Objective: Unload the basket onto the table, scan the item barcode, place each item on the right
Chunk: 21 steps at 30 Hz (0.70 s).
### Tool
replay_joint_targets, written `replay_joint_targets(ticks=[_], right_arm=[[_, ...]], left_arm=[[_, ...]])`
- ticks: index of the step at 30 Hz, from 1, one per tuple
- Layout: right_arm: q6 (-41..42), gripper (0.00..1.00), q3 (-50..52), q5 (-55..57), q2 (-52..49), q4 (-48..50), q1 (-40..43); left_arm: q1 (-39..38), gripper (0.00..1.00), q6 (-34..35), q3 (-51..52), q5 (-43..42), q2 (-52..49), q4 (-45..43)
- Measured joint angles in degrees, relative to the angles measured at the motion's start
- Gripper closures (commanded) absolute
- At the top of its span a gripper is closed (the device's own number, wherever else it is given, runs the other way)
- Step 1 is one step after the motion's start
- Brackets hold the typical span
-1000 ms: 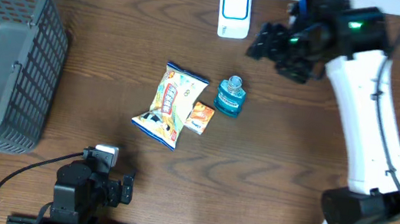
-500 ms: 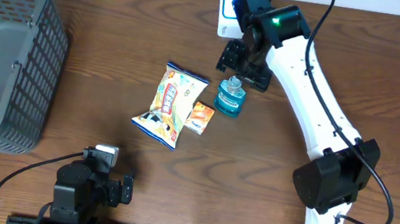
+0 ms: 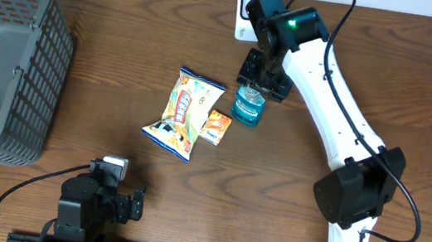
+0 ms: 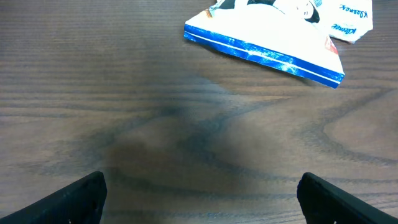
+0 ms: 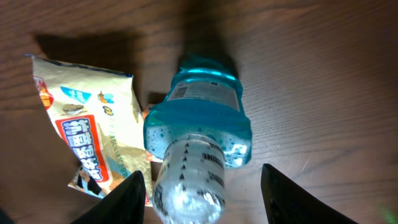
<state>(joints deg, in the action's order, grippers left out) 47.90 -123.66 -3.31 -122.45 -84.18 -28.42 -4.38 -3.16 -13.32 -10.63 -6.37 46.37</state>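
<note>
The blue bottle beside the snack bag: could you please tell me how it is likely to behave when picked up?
The blue bottle stands upright, so an off-centre nudge may tip it. It looks full of liquid, so it is probably heavy for its size. Its smooth clear cap could slip in a pinch.

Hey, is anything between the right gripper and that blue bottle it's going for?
Nothing visible. The right gripper hangs directly over the translucent blue plastic bottle, open fingers either side of its clear cap. The yellow foil snack bag lies beside the bottle, clear of the path.
</note>
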Motion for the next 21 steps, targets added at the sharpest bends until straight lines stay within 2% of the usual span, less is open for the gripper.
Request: replay_joint_targets(ticks=[3,12,21], right_arm=[[-0.28,0.47,0.00,-0.42,-0.81,0.02,-0.13],[-1.18,0.77,-0.22,-0.55,-3.15,0.09,-0.33],[-4.22,0.82,-0.28,0.37,-3.13,-0.22,-0.35]], left_arm=[[0.00,0.02,0.02,0.00,0.00,0.00,0.00],[0.00,0.02,0.02,0.00,0.00,0.00,0.00],[0.00,0.02,0.02,0.00,0.00,0.00,0.00]])
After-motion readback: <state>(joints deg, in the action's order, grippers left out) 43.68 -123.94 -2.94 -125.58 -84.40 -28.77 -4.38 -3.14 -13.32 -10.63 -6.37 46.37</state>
